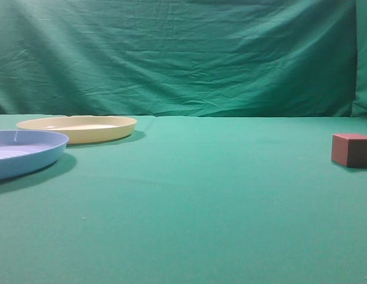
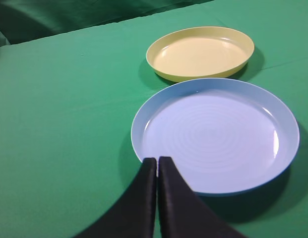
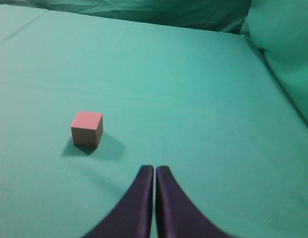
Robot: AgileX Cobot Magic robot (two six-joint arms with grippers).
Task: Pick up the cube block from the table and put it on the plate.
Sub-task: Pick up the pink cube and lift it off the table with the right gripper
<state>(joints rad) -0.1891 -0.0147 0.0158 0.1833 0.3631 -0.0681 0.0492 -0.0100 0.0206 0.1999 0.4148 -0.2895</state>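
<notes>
The reddish-brown cube block (image 1: 351,149) sits on the green table (image 1: 201,201) at the far right. In the right wrist view the cube block (image 3: 87,128) lies ahead and to the left of my right gripper (image 3: 154,168), which is shut and empty. The pale yellow plate (image 1: 78,128) rests at the back left, and it also shows in the left wrist view (image 2: 201,53). My left gripper (image 2: 157,160) is shut and empty above the table, short of the light blue plate (image 2: 215,134). Neither gripper shows in the exterior view.
The light blue plate (image 1: 23,152) stands at the left edge, just in front of the yellow plate. A wrinkled green backdrop (image 1: 183,56) closes off the far side of the table.
</notes>
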